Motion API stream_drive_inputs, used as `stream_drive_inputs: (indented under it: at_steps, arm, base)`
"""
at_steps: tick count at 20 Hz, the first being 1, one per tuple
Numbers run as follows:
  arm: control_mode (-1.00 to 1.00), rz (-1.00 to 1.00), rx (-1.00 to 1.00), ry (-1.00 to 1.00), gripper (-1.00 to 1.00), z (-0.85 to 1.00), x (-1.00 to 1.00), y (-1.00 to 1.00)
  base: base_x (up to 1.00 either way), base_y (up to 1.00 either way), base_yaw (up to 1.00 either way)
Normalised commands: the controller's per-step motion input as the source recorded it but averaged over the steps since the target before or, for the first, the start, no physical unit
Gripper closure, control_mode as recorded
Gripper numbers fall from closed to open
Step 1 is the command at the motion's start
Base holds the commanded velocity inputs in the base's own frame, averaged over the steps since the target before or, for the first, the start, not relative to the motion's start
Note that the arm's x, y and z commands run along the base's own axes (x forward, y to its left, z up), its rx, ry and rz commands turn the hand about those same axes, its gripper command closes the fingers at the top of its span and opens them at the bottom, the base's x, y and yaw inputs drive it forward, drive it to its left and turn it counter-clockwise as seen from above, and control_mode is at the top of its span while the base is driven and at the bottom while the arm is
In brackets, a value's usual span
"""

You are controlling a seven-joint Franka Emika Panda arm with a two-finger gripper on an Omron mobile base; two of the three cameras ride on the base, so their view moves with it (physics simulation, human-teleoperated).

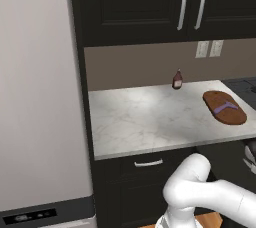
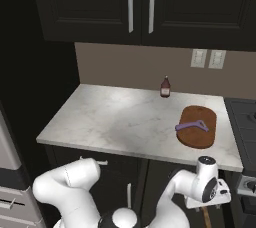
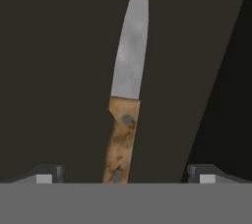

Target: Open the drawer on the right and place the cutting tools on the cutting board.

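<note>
A knife (image 3: 125,100) with a worn wooden handle and a grey blade lies flat on a dark floor (image 3: 54,70), seemingly the inside of the drawer, blade pointing away from me. My gripper (image 3: 125,176) hangs open right over the handle, one fingertip (image 3: 47,176) on each side and well clear of it. The reddish-brown cutting board (image 1: 231,116) (image 2: 200,139) rests on the marble counter's right end, with a purple V-shaped cutting tool (image 1: 225,107) (image 2: 191,125) lying on it. My hand (image 2: 209,189) is low, below the counter's right front edge.
A small dark red bottle (image 1: 177,79) (image 2: 165,87) stands at the back of the counter (image 1: 145,117). A short-handled drawer front (image 1: 148,163) sits under the counter's left part. The fridge (image 1: 40,97) is at the left, a dark cooktop (image 2: 242,117) at the right.
</note>
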Motion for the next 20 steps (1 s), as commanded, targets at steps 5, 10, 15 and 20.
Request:
stream_drive_inputs:
  at_steps: [5,10,15,20]
  arm:
    - [-1.0,0.0,0.01,-0.02,-1.0,-0.53,-0.26,0.08]
    - [-1.0,-0.02,0.0,-0.15,-1.0,-0.29,-0.4,0.25]
    - [-1.0,-0.06,0.02,-0.05,-1.0,-0.13,-0.18,0.12]
    - [-1.0,-0.04,0.07,0.01,-1.0,-0.13,0.0,-0.04]
  base:
    - [0.0,0.0,0.0]
    - [0.0,0.0,0.0]
    - [0.0,0.0,0.0]
    - [0.0,0.0,0.0]
